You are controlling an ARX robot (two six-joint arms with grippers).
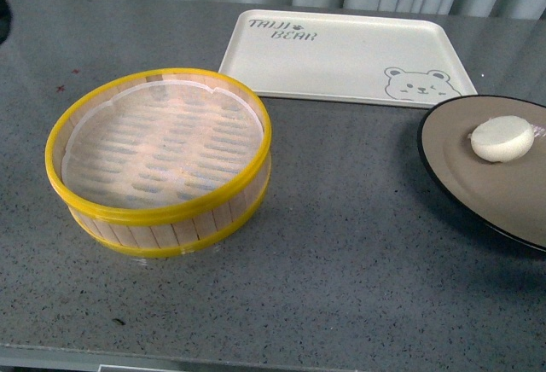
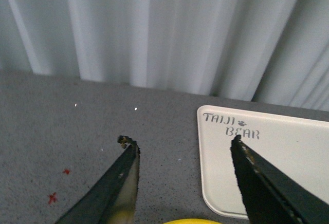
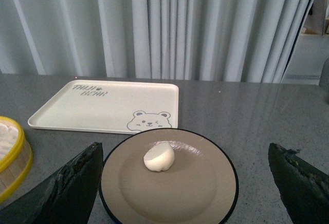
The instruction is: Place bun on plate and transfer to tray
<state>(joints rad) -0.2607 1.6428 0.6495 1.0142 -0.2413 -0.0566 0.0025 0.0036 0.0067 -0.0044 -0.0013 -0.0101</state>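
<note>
Here the bun (image 1: pixel 502 139) lies on the plate (image 1: pixel 478 188), a small, smooth, cream-white lump that sits toward the far side of the dish. The plate is round and shallow, matte tan inside with a thin black rim. It rests on the table (image 1: pixel 341 261) just beside the bear-face corner of the tray (image 1: pixel 341 56); we cannot tell whether the two touch. The tray is a flat cream rectangle of plastic with rounded corners and a low raised rim. "TAIJI BEAR" is printed at its far left, and nothing lies on it.

To the left stands a round steamer basket (image 1: pixel 171 229) with pale slatted walls bound by two bright yellow hoops. A thin white liner (image 1: pixel 158 146) lies over the slats of its floor.

In the left wrist view we see the left pincer (image 2: pixel 182 142) with its dark, scuffed fingers spread apart, holding nothing, above the table near the tray's lettered corner. The right pincer (image 3: pixel 184 145) is also wide apart and holds nothing; the plate and bun show between its black fingers.

The table is a speckled grey, stone-like slab with a few small red marks (image 2: pixel 52 198). Behind it hangs a pale, pleated curtain (image 3: pixel 180 29).
</note>
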